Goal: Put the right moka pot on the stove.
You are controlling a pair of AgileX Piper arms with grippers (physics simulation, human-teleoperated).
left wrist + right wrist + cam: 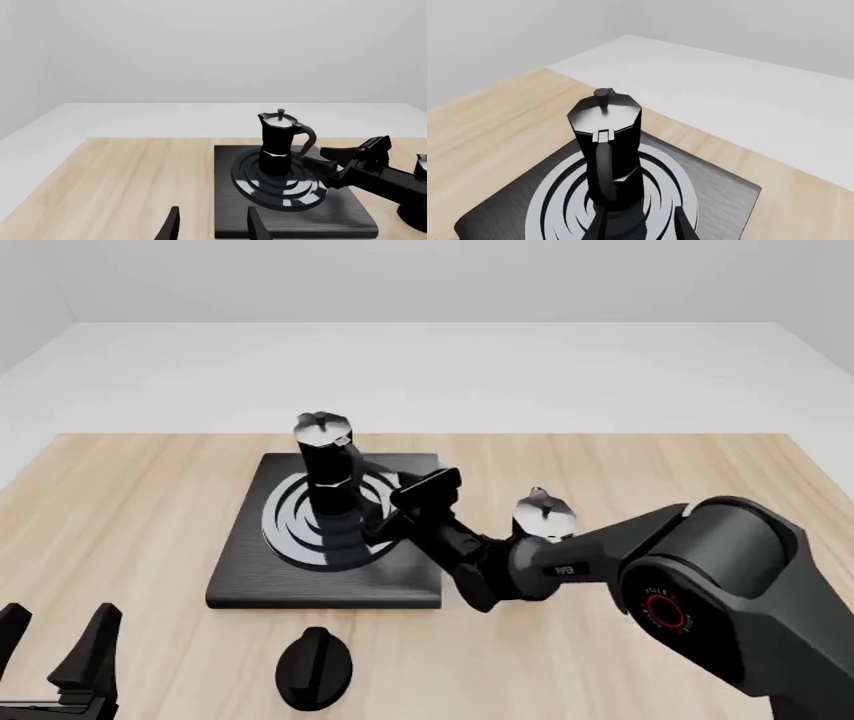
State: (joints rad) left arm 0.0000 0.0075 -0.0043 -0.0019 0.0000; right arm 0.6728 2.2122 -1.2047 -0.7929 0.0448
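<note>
The right moka pot (327, 462) (278, 142) (607, 135), black with a silver lid, stands upright in the middle of the burner rings on the stove (254, 570) (347, 212) (724, 192). Its handle points toward my right gripper (407, 503) (341, 156) (639, 227). That gripper is open just off the handle, with a finger on either side and nothing clamped. My left gripper (54, 652) (212, 227) hangs open near the table's front left corner, well short of the stove.
The other moka pot (543, 514) (422, 165) stands on the wood just right of the stove, partly behind my right arm. A small black round knob (314, 668) lies in front of the stove. Bare wooden table (120, 510) spreads to the left.
</note>
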